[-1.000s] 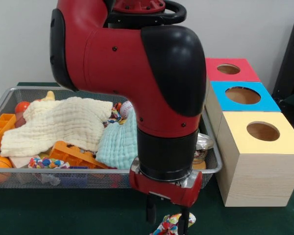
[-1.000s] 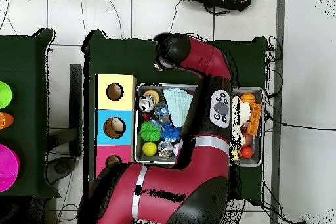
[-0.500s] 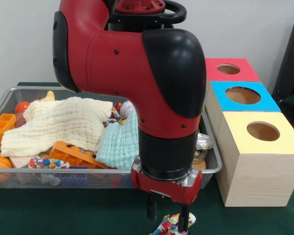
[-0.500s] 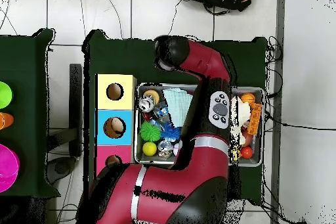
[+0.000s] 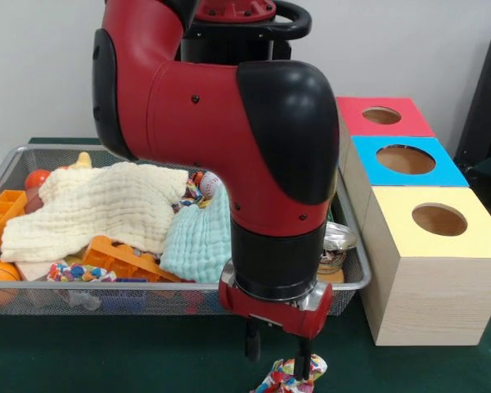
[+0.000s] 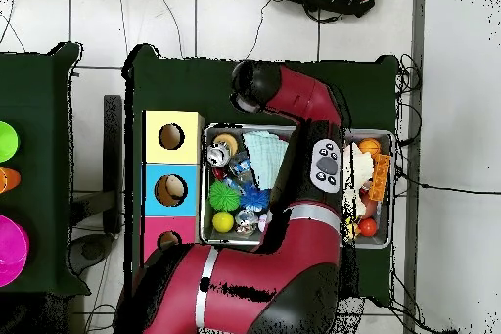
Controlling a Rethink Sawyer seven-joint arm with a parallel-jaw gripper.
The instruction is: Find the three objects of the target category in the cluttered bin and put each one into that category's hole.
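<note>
Lowering slightly over the last second, the black two-fingered gripper (image 5: 277, 359) has come down just outside the wire mesh bin (image 5: 356, 274), over green table felt (image 5: 106, 352). Its fingers stay open at a multicoloured knotted rope toy (image 5: 288, 377), which lies on the table. Judgement: pick not yet secured; carry toward the wooden boxes' holes, yellow-topped box (image 5: 439, 219) nearest, comes after the grasp.

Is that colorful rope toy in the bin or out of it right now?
Out. The rope toy lies on the green table in front of the wire bin, at the gripper tips.
</note>
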